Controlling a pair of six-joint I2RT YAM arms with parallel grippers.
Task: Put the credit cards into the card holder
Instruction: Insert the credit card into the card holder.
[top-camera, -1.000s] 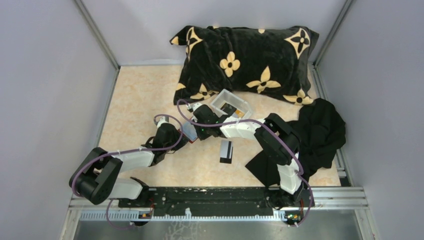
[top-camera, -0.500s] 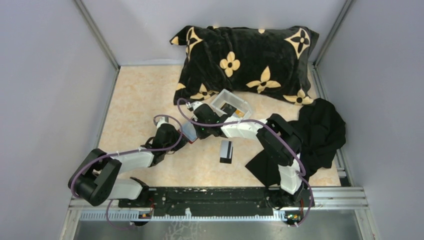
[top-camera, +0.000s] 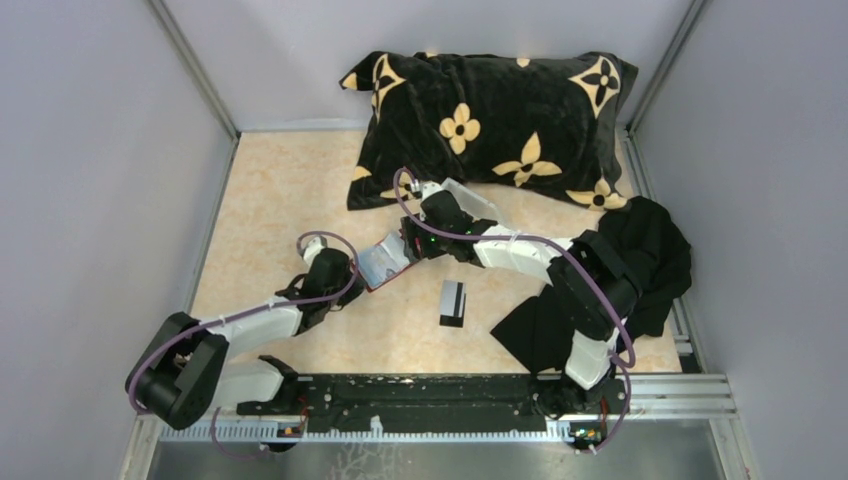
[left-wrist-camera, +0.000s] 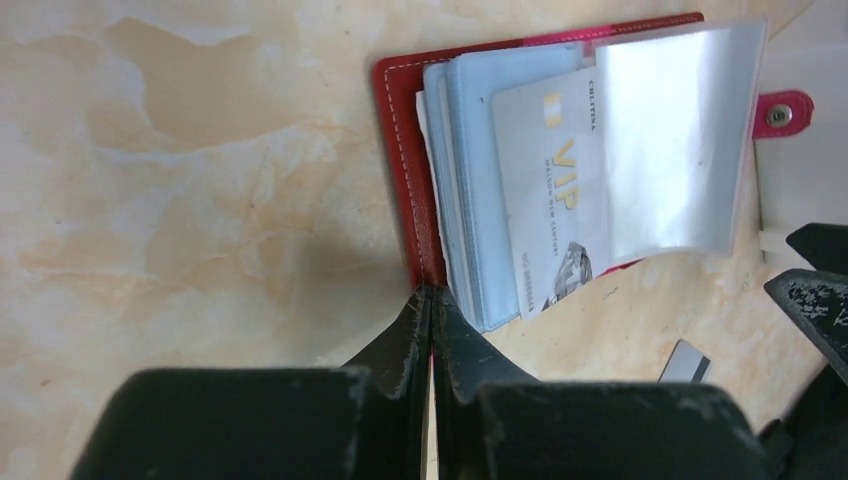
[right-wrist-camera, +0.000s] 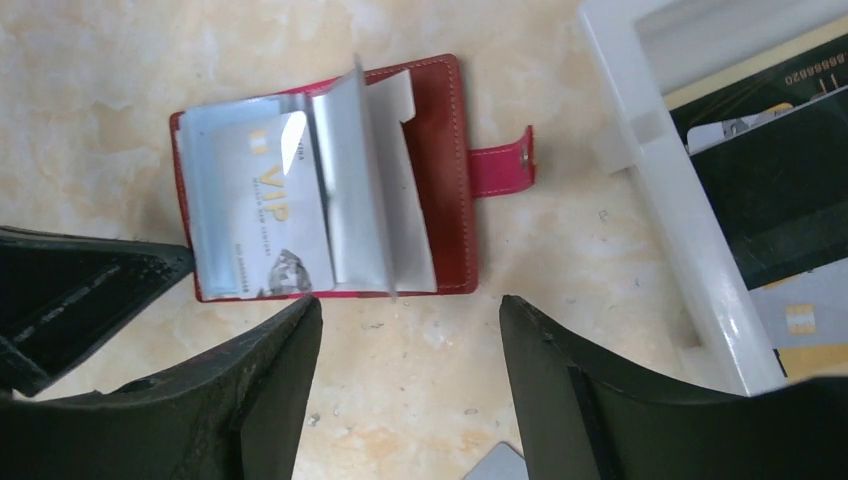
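Observation:
The red card holder (left-wrist-camera: 400, 150) lies open on the table, and my left gripper (left-wrist-camera: 431, 292) is shut on the near edge of its red cover. A pale VIP credit card (left-wrist-camera: 550, 200) sits among its clear pockets, partly under a raised clear flap. In the right wrist view my right gripper (right-wrist-camera: 410, 305) hangs open just beside the card holder (right-wrist-camera: 450, 170), with nothing between its fingers. A grey credit card with a black band (top-camera: 452, 302) lies loose on the table. More credit cards (right-wrist-camera: 760, 170) lie in the white tray (right-wrist-camera: 660, 200).
A black pillow with yellow flowers (top-camera: 490, 100) fills the back of the table. Dark cloth (top-camera: 625, 270) is heaped at the right, under my right arm. A grey card's corner (right-wrist-camera: 500, 465) shows below my right gripper. Grey walls close in both sides.
My right gripper has opened and drawn back from the card holder toward the tray, leaving the pale card in the pockets. The left gripper has kept its hold.

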